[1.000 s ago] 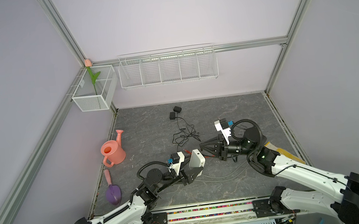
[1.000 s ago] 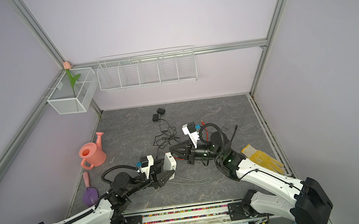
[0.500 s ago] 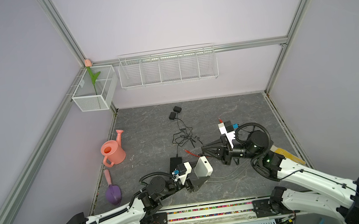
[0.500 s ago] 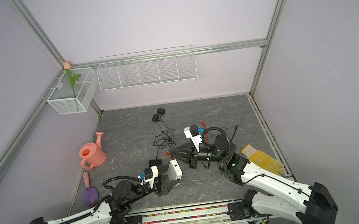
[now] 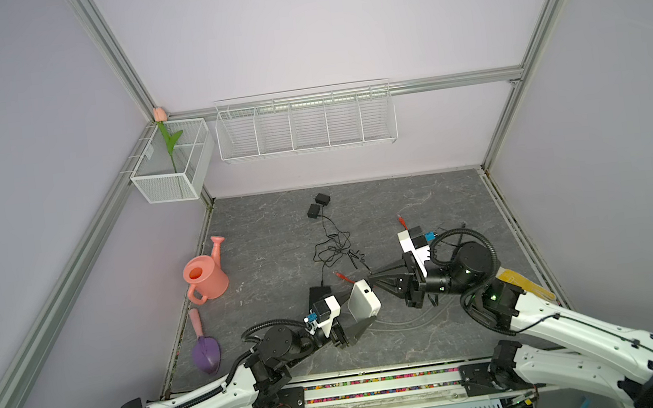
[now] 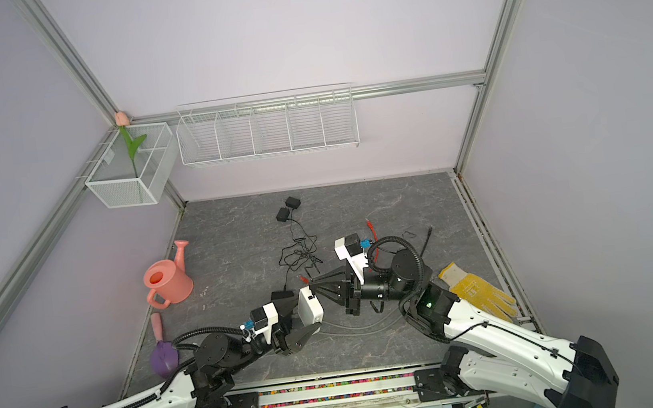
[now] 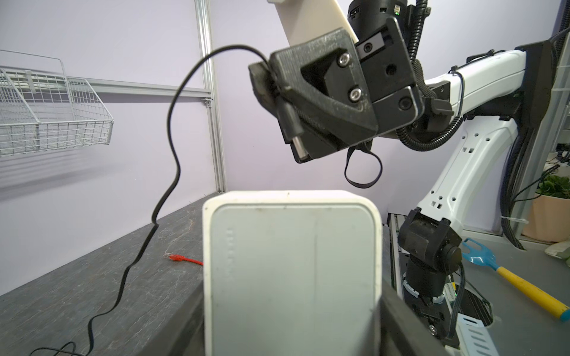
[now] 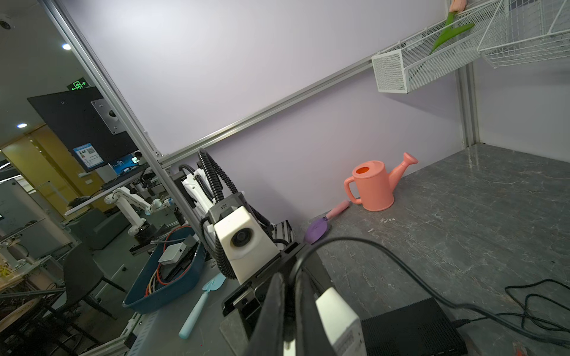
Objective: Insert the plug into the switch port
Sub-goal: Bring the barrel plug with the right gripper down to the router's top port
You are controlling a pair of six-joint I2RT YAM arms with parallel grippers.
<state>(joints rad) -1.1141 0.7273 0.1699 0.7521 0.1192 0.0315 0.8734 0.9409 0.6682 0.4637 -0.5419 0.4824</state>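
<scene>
Both top views: your left gripper [image 5: 355, 315] clamps its fingers on the white switch [image 5: 365, 303] over the grey marbled table [image 5: 270, 236]. The right gripper [image 5: 371, 278] has its tip just beside it.
Left wrist: the right fingers [image 7: 324, 101] are pinched on the black plug [image 7: 290, 124], above the white switch and not touching it.
Right wrist: lilac walls [image 8: 277, 77], a pink watering can [image 8: 373, 188].
</scene>
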